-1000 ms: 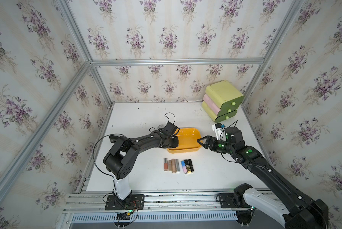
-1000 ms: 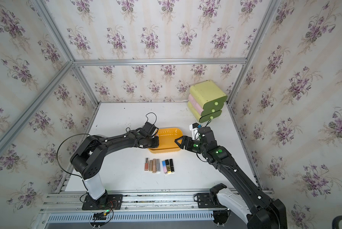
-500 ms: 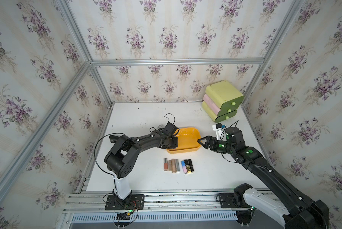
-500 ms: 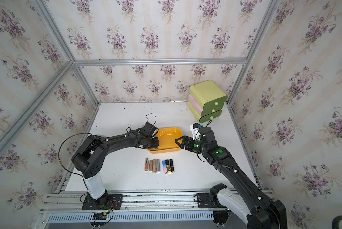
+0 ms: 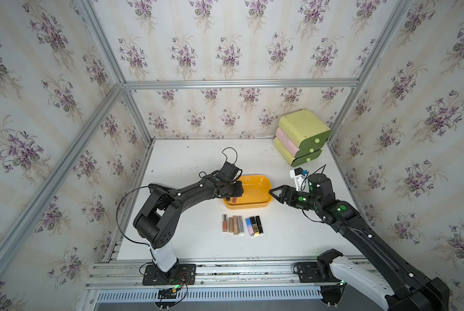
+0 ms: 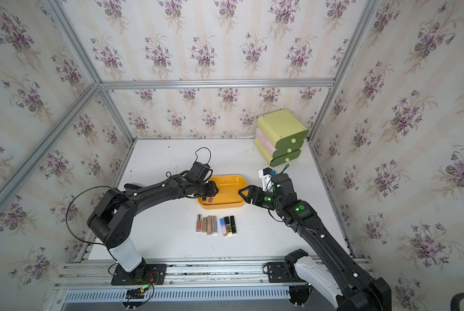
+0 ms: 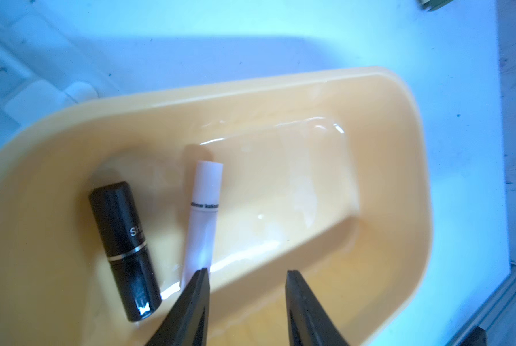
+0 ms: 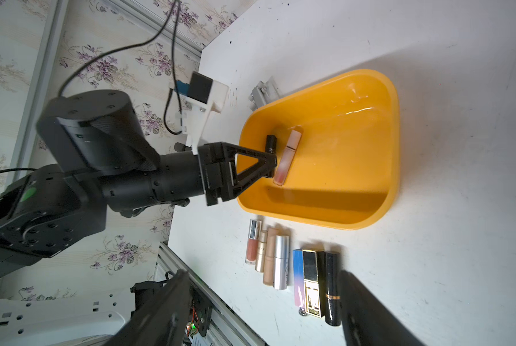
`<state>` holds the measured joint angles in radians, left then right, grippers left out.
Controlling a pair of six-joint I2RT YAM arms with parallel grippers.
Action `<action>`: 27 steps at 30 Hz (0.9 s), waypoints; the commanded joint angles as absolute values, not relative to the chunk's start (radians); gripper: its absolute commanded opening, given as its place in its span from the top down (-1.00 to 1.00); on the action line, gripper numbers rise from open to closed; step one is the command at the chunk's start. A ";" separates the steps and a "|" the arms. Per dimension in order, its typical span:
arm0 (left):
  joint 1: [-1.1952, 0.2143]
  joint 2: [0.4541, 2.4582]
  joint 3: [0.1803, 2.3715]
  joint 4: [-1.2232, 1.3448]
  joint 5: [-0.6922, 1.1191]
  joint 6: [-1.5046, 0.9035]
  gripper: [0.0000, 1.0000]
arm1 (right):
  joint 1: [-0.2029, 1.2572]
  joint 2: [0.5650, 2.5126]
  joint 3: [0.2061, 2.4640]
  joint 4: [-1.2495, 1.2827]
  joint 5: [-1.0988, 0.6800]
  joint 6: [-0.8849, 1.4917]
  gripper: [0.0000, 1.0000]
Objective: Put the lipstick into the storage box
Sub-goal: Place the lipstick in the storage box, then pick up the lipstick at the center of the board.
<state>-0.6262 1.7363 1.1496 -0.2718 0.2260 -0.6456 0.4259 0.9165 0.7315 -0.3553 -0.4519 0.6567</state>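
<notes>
While the left hand point(image 7: 246, 272) hangs over one end of the shallow orange-yellow plastic storage box point(image 7: 250, 87), its two black fingers stand apart with nothing between them. A pale pink lipstick tube point(image 7: 204, 209) lies flat inside the box, close beside a short black lipstick point(image 7: 122, 239). One fingertip is right by the pink tube's end. The right hand point(image 5: 273, 193) is wide open and holds nothing, near the box's other end. Seven more lipsticks point(image 5: 241, 224) lie in a row on the white table point(image 5: 185, 161), just in front of the box.
</notes>
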 commanded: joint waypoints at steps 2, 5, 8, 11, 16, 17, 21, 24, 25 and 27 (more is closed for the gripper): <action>-0.625 1.660 1.163 -0.250 0.259 -0.603 0.11 | 0.426 0.928 0.732 -0.411 -0.419 0.639 -0.60; -0.624 1.569 1.139 -0.247 0.262 -0.591 0.07 | 0.426 0.945 0.712 -0.438 -0.420 0.630 -0.59; -0.624 1.452 1.089 -0.242 0.270 -0.579 0.02 | 0.444 0.959 0.679 -0.452 -0.401 0.635 -0.56; -0.623 1.308 1.011 -0.246 0.281 -0.566 -0.05 | 0.515 0.983 0.657 -0.455 -0.339 0.642 -0.53; -0.624 1.106 0.862 -0.307 0.297 -0.573 -0.17 | 0.677 1.077 0.649 -0.466 -0.190 0.649 -0.44; -0.624 1.067 0.830 -0.321 0.304 -0.581 -0.19 | 0.691 1.099 0.649 -0.466 -0.171 0.649 -0.40; -0.624 0.922 0.716 -0.383 0.302 -0.603 -0.23 | 0.729 1.166 0.643 -0.458 -0.121 0.643 -0.32; -0.623 0.816 0.636 -0.406 0.271 -0.630 -0.26 | 0.745 1.209 0.638 -0.442 -0.112 0.635 -0.27; -0.623 0.791 0.615 -0.409 0.263 -0.638 -0.27 | 0.749 1.222 0.637 -0.437 -0.113 0.635 -0.25; -0.623 0.755 0.576 -0.409 0.254 -0.649 -0.28 | 0.762 1.251 0.638 -0.417 -0.115 0.635 -0.21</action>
